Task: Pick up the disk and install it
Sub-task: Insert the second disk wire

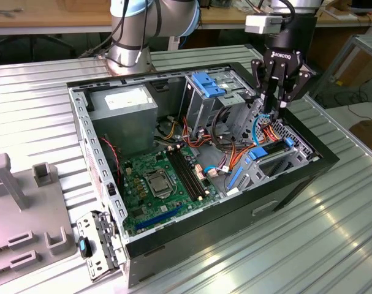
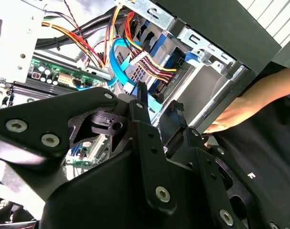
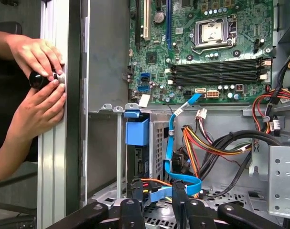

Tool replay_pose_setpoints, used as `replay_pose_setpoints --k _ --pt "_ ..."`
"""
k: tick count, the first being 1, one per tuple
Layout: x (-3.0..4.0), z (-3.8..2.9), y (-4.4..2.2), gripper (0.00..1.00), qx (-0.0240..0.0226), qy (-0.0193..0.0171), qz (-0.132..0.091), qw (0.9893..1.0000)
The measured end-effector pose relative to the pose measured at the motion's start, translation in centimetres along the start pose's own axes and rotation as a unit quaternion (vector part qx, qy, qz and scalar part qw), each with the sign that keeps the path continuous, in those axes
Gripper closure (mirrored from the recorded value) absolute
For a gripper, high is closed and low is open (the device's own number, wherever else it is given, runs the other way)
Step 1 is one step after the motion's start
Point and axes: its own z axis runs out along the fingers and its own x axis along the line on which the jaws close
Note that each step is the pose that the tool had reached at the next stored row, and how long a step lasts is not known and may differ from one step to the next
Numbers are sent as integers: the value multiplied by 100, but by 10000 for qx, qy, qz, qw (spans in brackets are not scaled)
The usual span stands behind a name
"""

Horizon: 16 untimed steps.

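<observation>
Blue-framed disk (image 1: 268,153) sits in its bay at the claw's (image 1: 277,105) six o'clock; narrowly parted and empty, the claw could snag the cables (image 1: 262,131).

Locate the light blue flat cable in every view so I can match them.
Exterior view: the blue cable curves just below the tool.
Second wrist view: it loops beside the red-yellow wires.
First wrist view: it runs off the motherboard's edge.
Shared landmark: the green motherboard.
</observation>
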Motion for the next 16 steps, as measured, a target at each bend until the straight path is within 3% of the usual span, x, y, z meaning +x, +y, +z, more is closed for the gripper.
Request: replay_pose_setpoints --k 6,9,13,16 --pt "-2 6 -4 64 -1 15 1 10000" --pt "-2 6 -5 83 0 15 0 10000" --pt "10 12 -5 84 0 14 1 10000" --pt "81 42 -4 84 1 -17 0 10000"
